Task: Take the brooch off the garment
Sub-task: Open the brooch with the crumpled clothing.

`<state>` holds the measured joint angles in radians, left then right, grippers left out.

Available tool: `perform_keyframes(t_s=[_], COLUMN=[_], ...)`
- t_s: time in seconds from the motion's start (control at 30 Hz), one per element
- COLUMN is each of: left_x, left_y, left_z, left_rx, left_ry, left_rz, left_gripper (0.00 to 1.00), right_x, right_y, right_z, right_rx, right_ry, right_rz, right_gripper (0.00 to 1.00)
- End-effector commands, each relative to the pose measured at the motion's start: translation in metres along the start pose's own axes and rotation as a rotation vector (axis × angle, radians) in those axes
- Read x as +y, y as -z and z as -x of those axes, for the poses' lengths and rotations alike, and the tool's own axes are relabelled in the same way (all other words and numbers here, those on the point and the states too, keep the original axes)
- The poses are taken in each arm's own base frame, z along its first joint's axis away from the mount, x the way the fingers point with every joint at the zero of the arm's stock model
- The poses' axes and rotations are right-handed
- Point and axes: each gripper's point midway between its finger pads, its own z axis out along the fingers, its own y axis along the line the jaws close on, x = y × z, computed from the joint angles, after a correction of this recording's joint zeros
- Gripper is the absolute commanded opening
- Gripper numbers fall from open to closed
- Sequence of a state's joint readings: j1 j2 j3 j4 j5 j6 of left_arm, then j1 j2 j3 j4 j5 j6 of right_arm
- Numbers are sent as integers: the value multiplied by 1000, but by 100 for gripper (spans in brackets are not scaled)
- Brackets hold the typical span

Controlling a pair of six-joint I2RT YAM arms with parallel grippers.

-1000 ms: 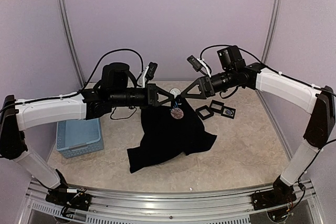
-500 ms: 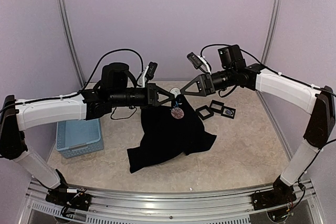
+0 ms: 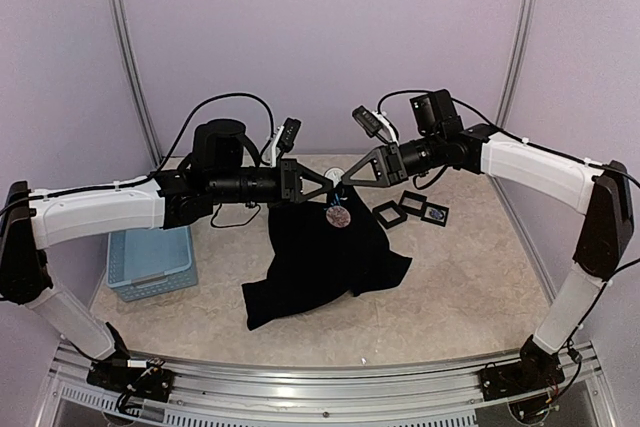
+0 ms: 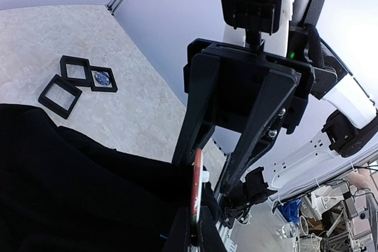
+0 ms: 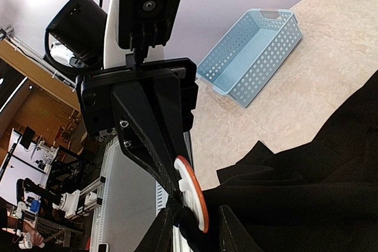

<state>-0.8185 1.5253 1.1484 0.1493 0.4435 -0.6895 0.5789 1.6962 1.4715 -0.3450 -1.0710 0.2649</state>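
From above, we see the left gripper (image 3: 326,185) pinched shut on the edge of the brooch (image 3: 325,257). The left arm reaches out flat from the left, high over the middle of the table (image 3: 470,287). The black cloth hangs down from it, and its bottom lies on the table toward the near edge. The brooch (image 3: 337,214) sits on the cloth between both grippers. The right gripper (image 3: 344,182) comes in flat from the right, tip to tip with the left one.

From the left wrist, we see the left fingers (image 4: 184,235) closed on the brooch. The brooch (image 4: 196,184) shows edge-on between the right jaws.

From the right wrist, the right fingers (image 5: 159,234) stand a little apart on each side of the brooch (image 5: 194,196). We cannot tell if they touch it. A blue basket (image 5: 251,51) sits by the table's left edge.
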Motion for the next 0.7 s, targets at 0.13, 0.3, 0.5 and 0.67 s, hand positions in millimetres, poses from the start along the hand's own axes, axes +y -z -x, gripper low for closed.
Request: perform_keyframes(t_s=[0.13, 0.3, 0.5, 0.67], left_x=[-17, -16, -15, -16], left_y=[0, -2, -2, -2], left_z=[18, 19, 20, 21], left_rx=[-35, -31, -31, -31], left_ry=[-36, -35, -34, -37], left_rz=[-62, -64, -62, -65], left_gripper=[0, 0, 0, 0], right_x=[-6, -6, -5, -8], right_y=[-3, -4, -6, -10], right_z=[-5, -5, -6, -7], right_rx=[11, 14, 19, 36], right_ry=[-26, -24, -25, -26], right_rz=[21, 30, 36, 26], right_gripper=[21, 22, 22, 20])
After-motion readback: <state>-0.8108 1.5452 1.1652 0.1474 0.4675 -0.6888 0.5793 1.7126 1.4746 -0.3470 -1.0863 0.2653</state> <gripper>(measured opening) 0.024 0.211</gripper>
